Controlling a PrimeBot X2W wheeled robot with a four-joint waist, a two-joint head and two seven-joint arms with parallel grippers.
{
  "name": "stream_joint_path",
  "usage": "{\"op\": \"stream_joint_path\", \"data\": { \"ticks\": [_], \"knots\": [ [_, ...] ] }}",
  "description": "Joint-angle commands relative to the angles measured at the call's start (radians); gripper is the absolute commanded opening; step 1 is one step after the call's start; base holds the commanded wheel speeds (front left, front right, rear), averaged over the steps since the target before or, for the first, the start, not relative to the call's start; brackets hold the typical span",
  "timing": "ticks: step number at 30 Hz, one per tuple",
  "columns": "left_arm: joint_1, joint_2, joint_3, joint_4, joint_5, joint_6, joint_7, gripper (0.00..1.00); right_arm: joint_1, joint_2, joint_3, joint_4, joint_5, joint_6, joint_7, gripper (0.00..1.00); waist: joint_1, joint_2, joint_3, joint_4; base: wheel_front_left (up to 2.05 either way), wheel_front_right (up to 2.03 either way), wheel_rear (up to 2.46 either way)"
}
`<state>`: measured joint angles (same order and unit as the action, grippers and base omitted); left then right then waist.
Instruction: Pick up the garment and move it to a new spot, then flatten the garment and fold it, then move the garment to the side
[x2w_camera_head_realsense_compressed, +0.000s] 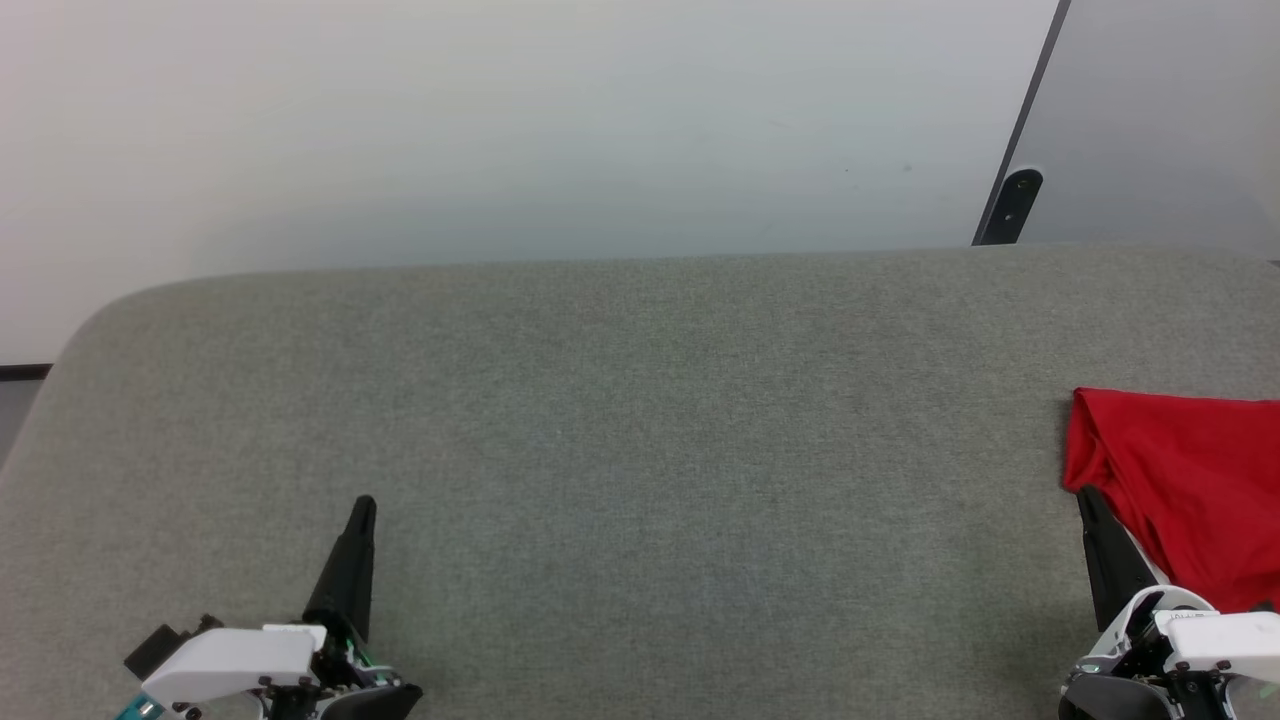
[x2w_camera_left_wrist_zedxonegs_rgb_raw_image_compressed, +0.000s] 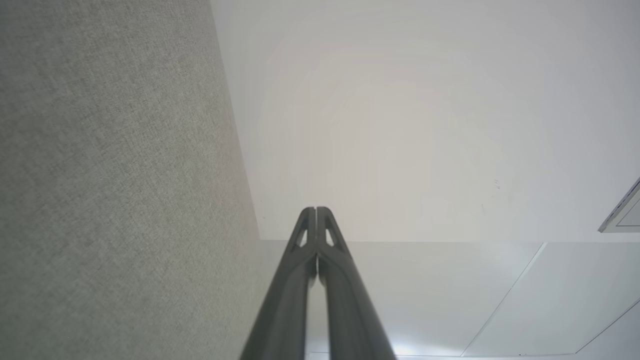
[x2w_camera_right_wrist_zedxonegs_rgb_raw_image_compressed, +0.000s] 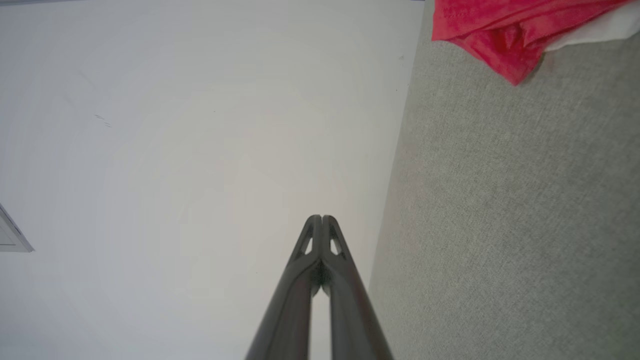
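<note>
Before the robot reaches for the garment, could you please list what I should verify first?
1. Location of the garment: ok, at the right side of the table.
2. Whole garment in the head view: not ok, cut off at the right edge.
3. Is the garment flat: not ok, rumpled.
4. Is the right tool ready to grasp: not ok, shut and empty, apart from the garment.
5. Is the left tool free: ok, shut, holding nothing.

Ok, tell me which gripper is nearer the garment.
Right. The right gripper sits just left of the garment; the left gripper is far off to its left.
</note>
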<state>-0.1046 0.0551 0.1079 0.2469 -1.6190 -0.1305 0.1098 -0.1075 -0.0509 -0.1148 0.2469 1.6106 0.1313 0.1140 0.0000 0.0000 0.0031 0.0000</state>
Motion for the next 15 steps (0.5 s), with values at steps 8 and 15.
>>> {"op": "stream_joint_path", "data": {
  "ticks": [8,15],
  "knots": [
    [-0.011,-0.002,0.004,0.0,0.004,-0.004,0.003,0.0,-0.005,0.003,0.0,0.0,0.004,-0.001,-0.002,0.0,0.0,0.0,0.0,0.0,0.0,0.0,0.0],
    [-0.011,-0.002,0.004,0.0,0.004,-0.004,0.003,0.0,-0.005,0.003,0.0,0.0,0.004,-0.001,-0.003,0.0,0.0,0.0,0.0,0.0,0.0,0.0,0.0]
  ]
}}
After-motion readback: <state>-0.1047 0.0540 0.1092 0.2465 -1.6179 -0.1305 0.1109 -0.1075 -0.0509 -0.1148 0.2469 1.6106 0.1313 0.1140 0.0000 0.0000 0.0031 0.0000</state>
